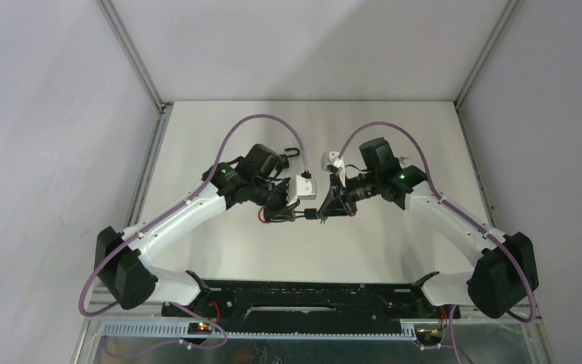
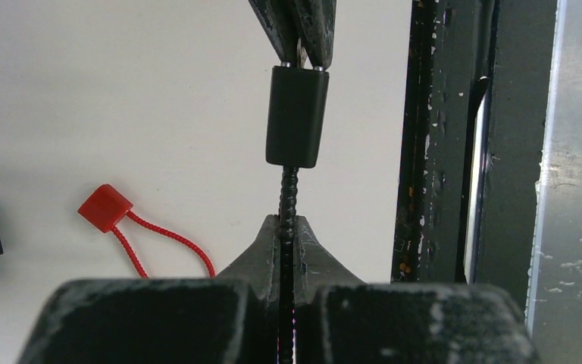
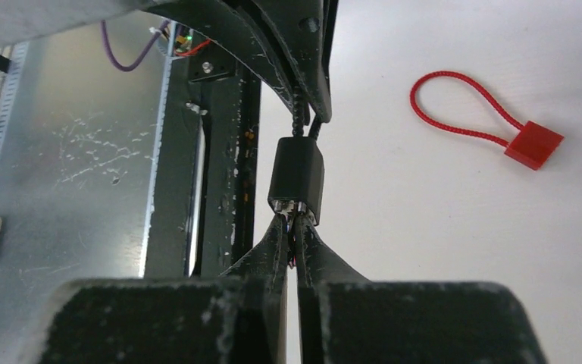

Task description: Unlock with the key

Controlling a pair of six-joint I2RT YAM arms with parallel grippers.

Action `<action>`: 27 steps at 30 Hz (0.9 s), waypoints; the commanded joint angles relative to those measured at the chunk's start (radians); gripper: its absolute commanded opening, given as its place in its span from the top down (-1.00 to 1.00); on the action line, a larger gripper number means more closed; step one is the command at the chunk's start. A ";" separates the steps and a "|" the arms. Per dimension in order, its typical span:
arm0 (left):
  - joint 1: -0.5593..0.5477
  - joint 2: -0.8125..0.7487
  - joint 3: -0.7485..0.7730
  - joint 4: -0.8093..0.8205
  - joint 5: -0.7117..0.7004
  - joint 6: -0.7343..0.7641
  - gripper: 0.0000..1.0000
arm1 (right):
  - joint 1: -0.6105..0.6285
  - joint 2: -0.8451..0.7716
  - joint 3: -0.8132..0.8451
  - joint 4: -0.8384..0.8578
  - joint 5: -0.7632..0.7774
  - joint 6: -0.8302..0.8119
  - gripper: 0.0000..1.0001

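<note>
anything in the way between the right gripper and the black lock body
Nothing visible. The right gripper is shut on what looks like the key right at the end of the black lock body; the left gripper clamps its cable on the other side. The red lock lies apart.

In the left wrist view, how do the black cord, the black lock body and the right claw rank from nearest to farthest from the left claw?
1. black cord: pinched in the left claw, at the centre.
2. black lock body: above, at the cord's end.
3. right claw: at the top, closed at the lock body's far end.
</note>
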 commanded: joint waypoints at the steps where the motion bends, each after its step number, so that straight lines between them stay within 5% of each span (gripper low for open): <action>1: -0.003 -0.005 0.029 0.061 0.024 -0.013 1.00 | 0.018 -0.023 0.036 0.008 0.144 -0.001 1.00; 9: 0.007 -0.014 -0.011 0.039 -0.038 0.036 1.00 | -0.013 -0.079 -0.039 0.056 0.324 0.012 1.00; 27: 0.110 -0.037 -0.078 0.022 -0.179 0.162 1.00 | -0.194 -0.211 -0.163 -0.051 0.368 -0.095 1.00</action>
